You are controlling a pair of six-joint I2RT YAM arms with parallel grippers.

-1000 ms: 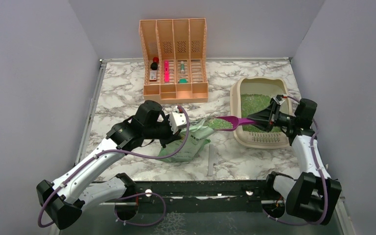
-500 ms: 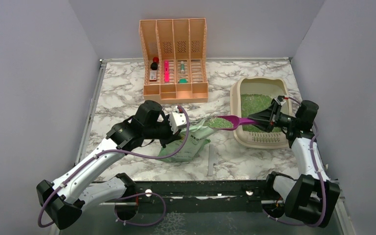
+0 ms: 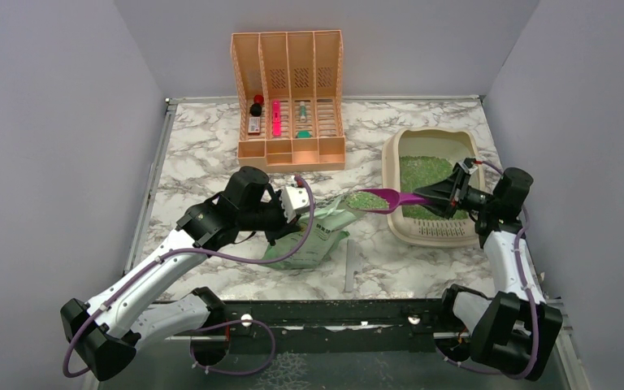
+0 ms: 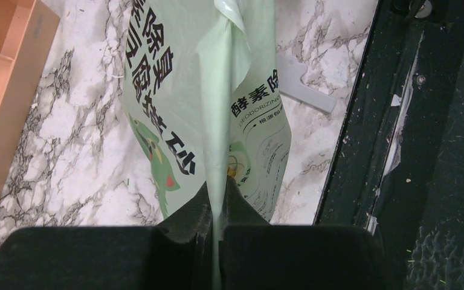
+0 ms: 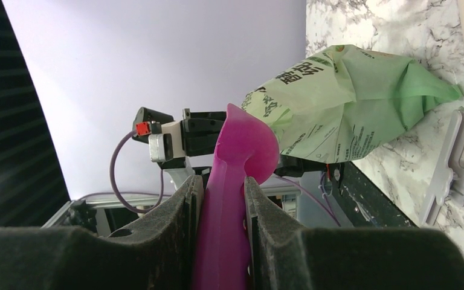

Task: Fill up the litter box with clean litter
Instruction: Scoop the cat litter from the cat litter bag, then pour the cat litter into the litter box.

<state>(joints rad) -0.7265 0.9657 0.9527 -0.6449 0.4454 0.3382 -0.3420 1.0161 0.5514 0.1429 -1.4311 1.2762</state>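
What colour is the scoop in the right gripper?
Magenta-pink scoop, clearest in the right wrist view.

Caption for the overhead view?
Right pincer holds a magenta scoop of clean litter beside the litter box; left pincer pinches the bag.

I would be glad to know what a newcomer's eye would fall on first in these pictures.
The magenta scoop, heaped with green litter and clamped in the right gripper, hangs between the bag and the litter box, which already holds a green layer. The left gripper pinches the pale green bag; a peach organizer stands at the back.
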